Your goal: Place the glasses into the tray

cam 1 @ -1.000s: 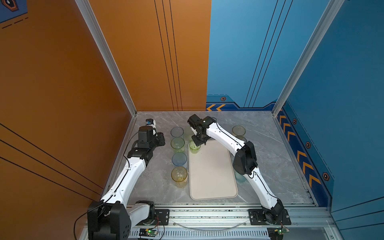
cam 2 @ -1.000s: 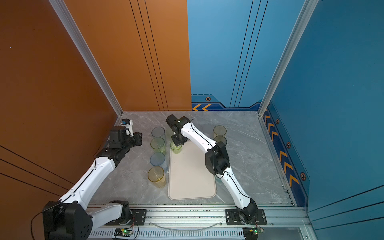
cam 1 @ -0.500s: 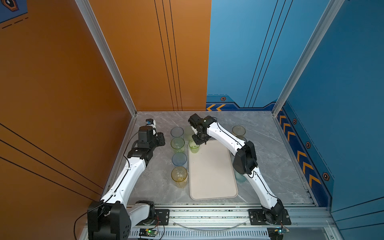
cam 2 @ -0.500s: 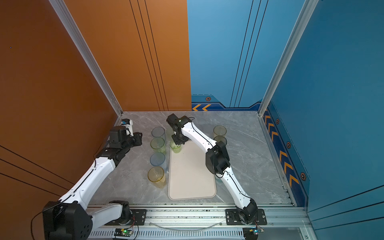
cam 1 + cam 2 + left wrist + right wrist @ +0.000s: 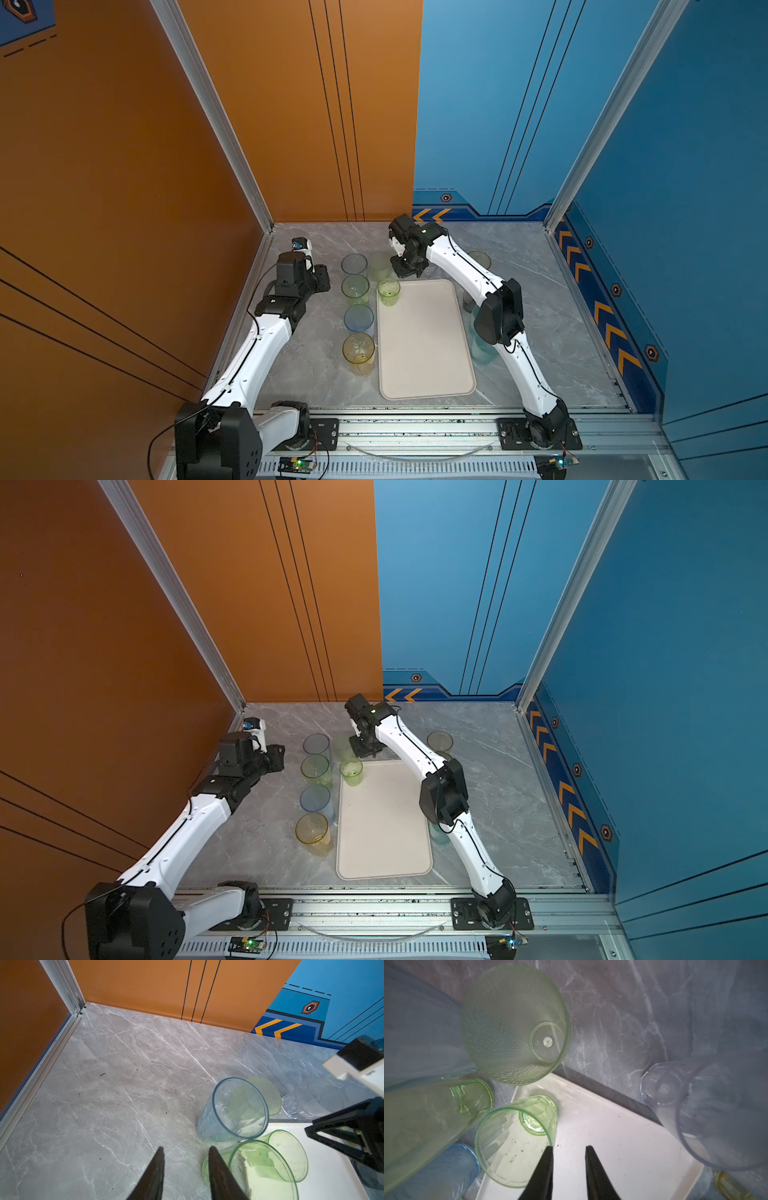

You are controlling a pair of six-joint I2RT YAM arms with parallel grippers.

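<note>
Right fingers (image 5: 544, 1167) have spread — translucent green tumbler (image 5: 388, 291) at cream rectangular tray's (image 5: 424, 374) 11 o'clock looks light, slippery — pinch rim; left fingers (image 5: 153, 1172) parted, empty.

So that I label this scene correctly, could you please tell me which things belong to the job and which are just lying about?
Job: tray; green glass in tray; yellow glass, blue glass, frosted green glass, clear glass outside it.
Not job: marble table, circuit board on front rail, wall panels; fixtures only.
</note>
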